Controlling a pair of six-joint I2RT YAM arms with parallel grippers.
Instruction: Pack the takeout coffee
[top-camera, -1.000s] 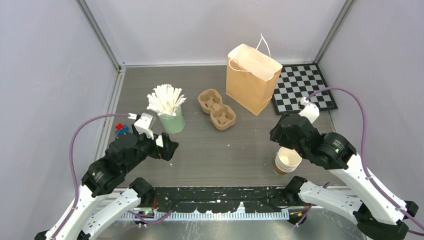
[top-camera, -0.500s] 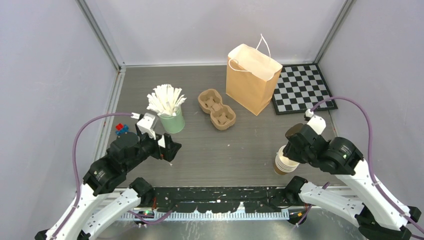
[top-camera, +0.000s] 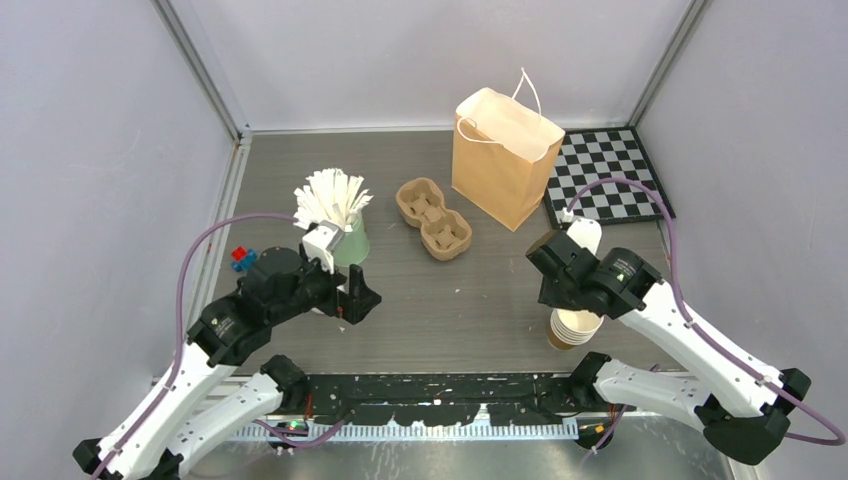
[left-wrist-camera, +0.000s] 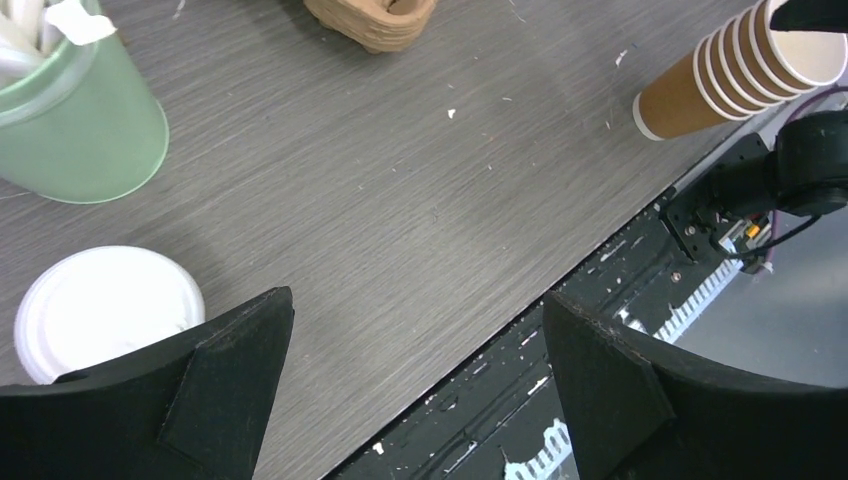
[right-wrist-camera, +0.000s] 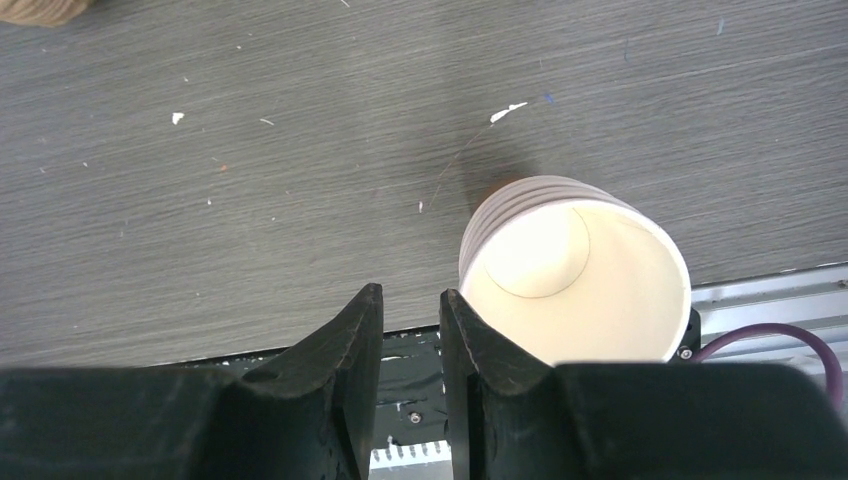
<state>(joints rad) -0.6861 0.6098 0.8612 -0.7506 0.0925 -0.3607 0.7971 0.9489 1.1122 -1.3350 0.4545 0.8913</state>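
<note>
Left fingers (left-wrist-camera: 230, 370) are spread wide and empty, right by the coffee (left-wrist-camera: 105, 305). It sits on the surface (left-wrist-camera: 400, 200) beside the green cup (left-wrist-camera: 80, 130), probably about to get grabbed. Right fingers (right-wrist-camera: 350, 350) are nearly closed, nothing between them, next to the cup stack (right-wrist-camera: 575, 280).

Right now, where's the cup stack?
Top view: the cup stack stands at the near edge of the table, right side, beside the right gripper, in front of the paper bag.

You'll see a grey wood-grain table (top-camera: 480, 290), a tan bag (top-camera: 503, 160) and black-and-white chequered board (top-camera: 605, 175) far right, a pale green holder (top-camera: 348, 245) left, a brown cup stack (top-camera: 573, 325) with cream insides near right, and the white-topped takeout coffee (left-wrist-camera: 105, 305) near left.
</note>
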